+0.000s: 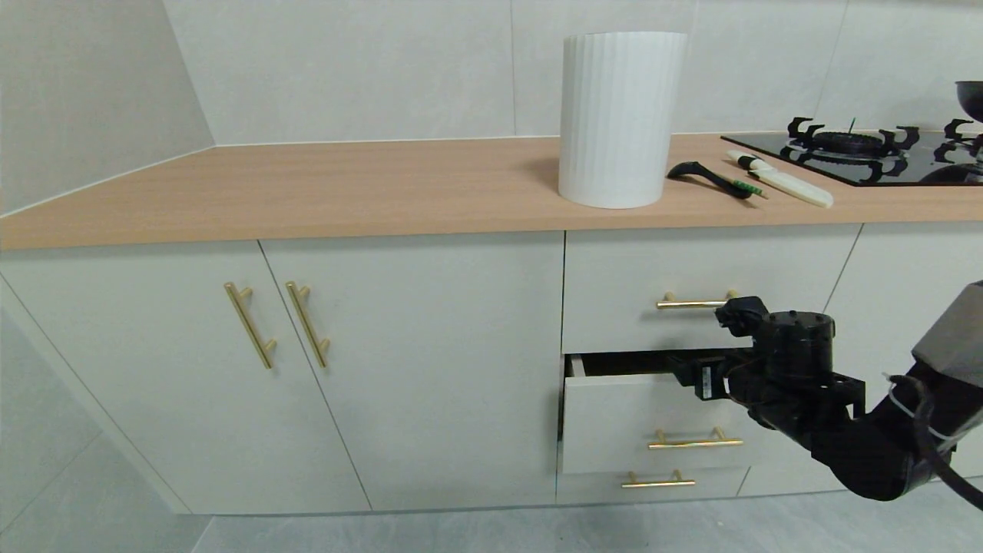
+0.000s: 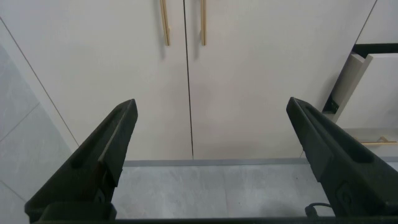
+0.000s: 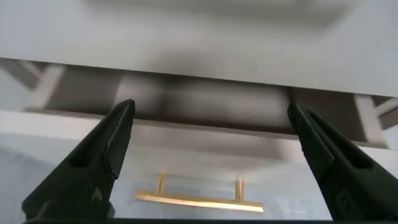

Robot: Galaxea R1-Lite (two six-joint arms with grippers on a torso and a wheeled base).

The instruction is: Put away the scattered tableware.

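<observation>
On the wooden countertop lie a black spoon, green chopsticks and a white utensil, just right of a tall white ribbed container. Below them the middle drawer stands pulled partly out. My right gripper is open at the drawer's top right edge; in the right wrist view the right gripper faces the drawer's dark gap with nothing between its fingers. My left gripper is open and empty, low before the double cupboard doors.
A black gas hob fills the counter's far right. The upper drawer and bottom drawer are closed, with gold handles. Two cupboard doors with gold handles stand left of the drawers. Grey floor lies below.
</observation>
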